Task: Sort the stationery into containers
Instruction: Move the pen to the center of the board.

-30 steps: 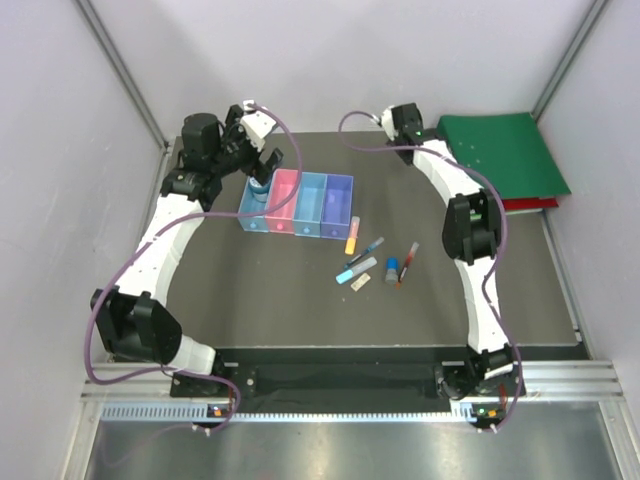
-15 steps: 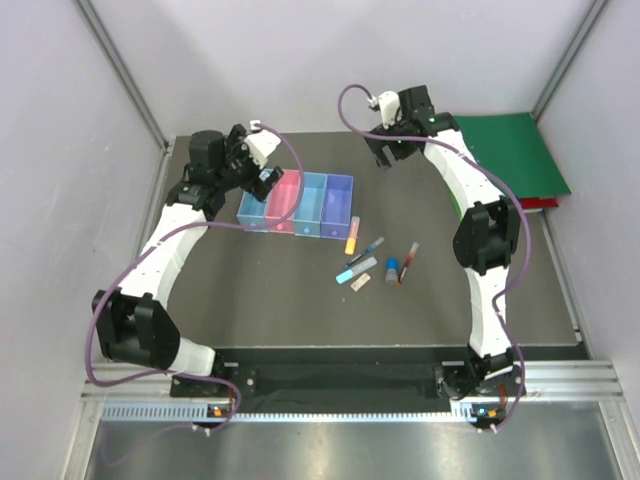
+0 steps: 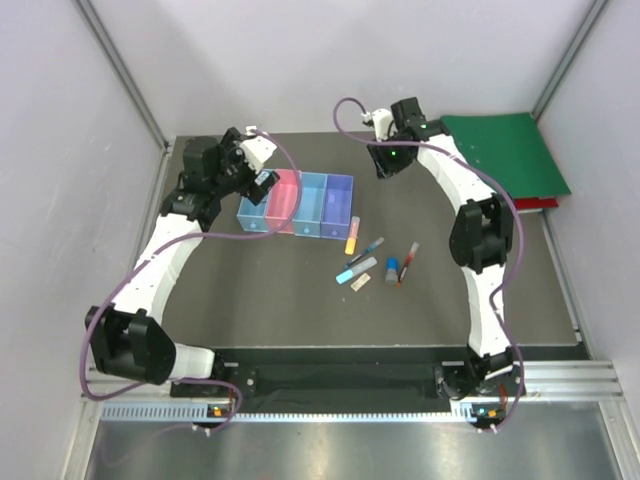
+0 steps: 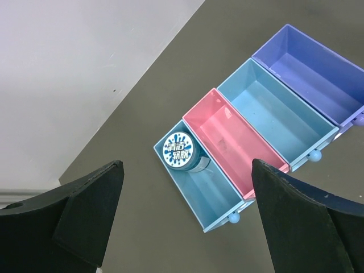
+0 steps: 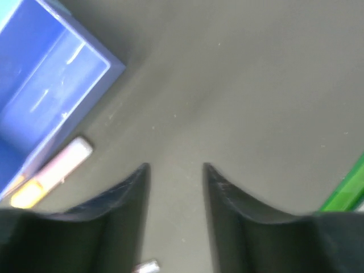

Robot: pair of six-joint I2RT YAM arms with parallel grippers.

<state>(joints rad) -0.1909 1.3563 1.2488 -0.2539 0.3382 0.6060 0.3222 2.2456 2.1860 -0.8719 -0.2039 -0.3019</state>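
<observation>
The disc (image 4: 180,151) lies in the leftmost bin (image 4: 216,193); pens (image 3: 366,250) lie before the rightmost bin (image 3: 338,200).

The left arm's fingers (image 3: 264,182) have moved down above the translucent blue plastic bin (image 4: 211,196). The right arm's fingers (image 3: 386,166) have swung left from the far corner, toward the translucent purple plastic bin (image 3: 339,203).

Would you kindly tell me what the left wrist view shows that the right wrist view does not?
Only left wrist: the round blue disc inside the blue bin, plus the pink bin and light-blue bin. Only right wrist: the orange-yellow highlighter and a green binder edge. Both: the purple bin.
</observation>
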